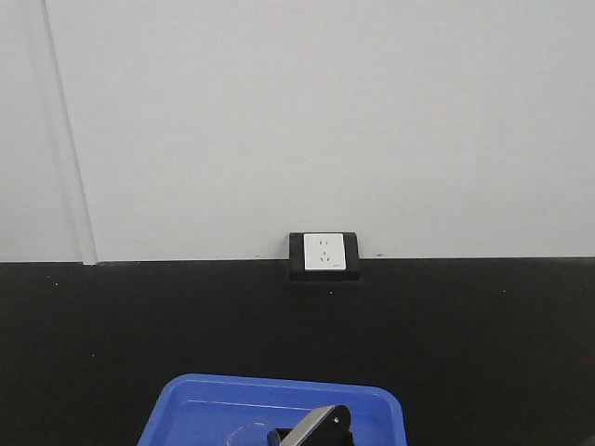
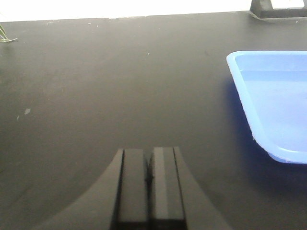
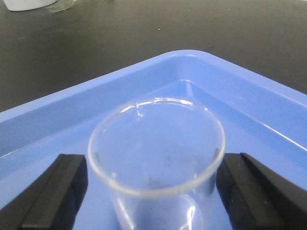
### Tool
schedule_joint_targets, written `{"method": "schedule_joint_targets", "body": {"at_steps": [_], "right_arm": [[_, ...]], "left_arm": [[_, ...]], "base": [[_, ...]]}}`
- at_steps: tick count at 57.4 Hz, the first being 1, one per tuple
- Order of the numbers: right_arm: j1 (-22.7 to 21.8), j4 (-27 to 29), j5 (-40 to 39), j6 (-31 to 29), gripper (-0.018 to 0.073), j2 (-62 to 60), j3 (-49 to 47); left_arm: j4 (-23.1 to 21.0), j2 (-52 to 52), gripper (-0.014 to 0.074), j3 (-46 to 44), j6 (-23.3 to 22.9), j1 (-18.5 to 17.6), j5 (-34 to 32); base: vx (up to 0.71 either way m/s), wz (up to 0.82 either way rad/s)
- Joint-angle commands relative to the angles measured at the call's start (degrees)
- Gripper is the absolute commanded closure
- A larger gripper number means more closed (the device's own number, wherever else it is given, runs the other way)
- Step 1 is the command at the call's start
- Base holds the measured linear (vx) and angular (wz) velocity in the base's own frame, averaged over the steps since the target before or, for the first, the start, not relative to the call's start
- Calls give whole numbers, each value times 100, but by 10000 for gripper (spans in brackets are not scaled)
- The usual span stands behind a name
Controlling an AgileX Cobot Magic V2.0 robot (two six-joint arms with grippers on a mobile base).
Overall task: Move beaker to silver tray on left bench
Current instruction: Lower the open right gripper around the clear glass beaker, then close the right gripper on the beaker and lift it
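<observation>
The beaker point(image 3: 156, 148), small and of clear glass with a round rim, stands upright inside a bright blue plastic tray point(image 3: 192, 72). My right gripper point(image 3: 152, 165) is shut on it, with one black finger point(image 3: 62, 187) against its left side and the other against its right side. The exterior view shows only the tray's far end point(image 1: 279, 395), a faint beaker outline point(image 1: 251, 433) and part of the right gripper point(image 1: 318, 427). My left gripper point(image 2: 149, 155) hovers shut and empty over the matte black counter top point(image 2: 96, 96), left of the blue tray point(image 2: 273, 105). The silver tray is out of view.
A white wall socket in a black frame point(image 1: 323, 253) sits where the counter meets the pale wall. A white object point(image 3: 26, 4) shows at the far left edge of the right wrist view. A bit of green point(image 2: 5, 36) lies at the counter's left edge.
</observation>
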Motion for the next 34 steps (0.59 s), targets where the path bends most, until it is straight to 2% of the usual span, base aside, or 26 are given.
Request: {"method": "schedule_joint_targets", "body": {"at_steps": [1, 14, 21, 27, 34], "right_arm": [[-8, 29, -490, -11, -31, -150, -301], [-8, 29, -475, 9, -29, 51, -649], [-8, 46, -447, 9, 24, 75, -745], [-8, 57, -440, 9, 183, 75, -745], [-8, 32, -385, 15, 463, 65, -745]], "left_arm": [[-9, -90, 595, 159, -8, -39, -443], [-9, -90, 595, 159, -8, -39, -443], [-9, -90, 595, 159, -8, -39, -443], [-9, -90, 595, 159, -8, -39, -443], [-9, -90, 595, 159, -8, -39, -443]], "base": [[0, 0], [0, 0], [0, 0], [0, 0], [0, 0]]}}
